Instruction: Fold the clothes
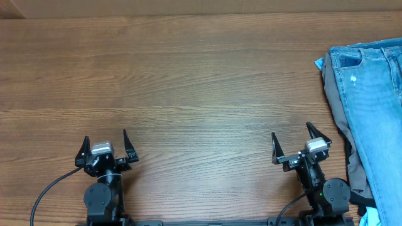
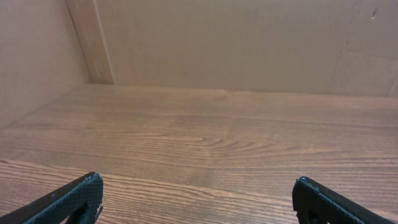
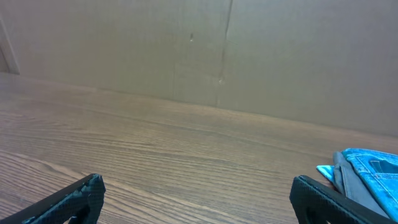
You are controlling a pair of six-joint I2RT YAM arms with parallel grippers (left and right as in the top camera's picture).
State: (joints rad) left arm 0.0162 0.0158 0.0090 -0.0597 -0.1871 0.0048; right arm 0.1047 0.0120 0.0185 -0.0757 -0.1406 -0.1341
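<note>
The clothes lie in a pile at the table's right edge. On top are light-blue denim jeans (image 1: 374, 107), with grey trousers (image 1: 337, 107) under them and a bright-blue garment (image 1: 319, 63) peeking out at the far corner. In the right wrist view the jeans (image 3: 373, 171) show at the right edge. My left gripper (image 1: 104, 146) rests open near the front left, with nothing between its fingers. My right gripper (image 1: 299, 139) stands open near the front right, just left of the pile and apart from it. Both wrist views show my left gripper (image 2: 198, 186) and right gripper (image 3: 198, 186) with jaws wide over bare wood.
The wooden table (image 1: 188, 81) stretches between and beyond the two arms. A cardboard wall (image 2: 236, 43) stands along the far edge, with another panel (image 2: 31, 56) at the left side. Black cables (image 1: 47, 191) trail from the arm bases at the front.
</note>
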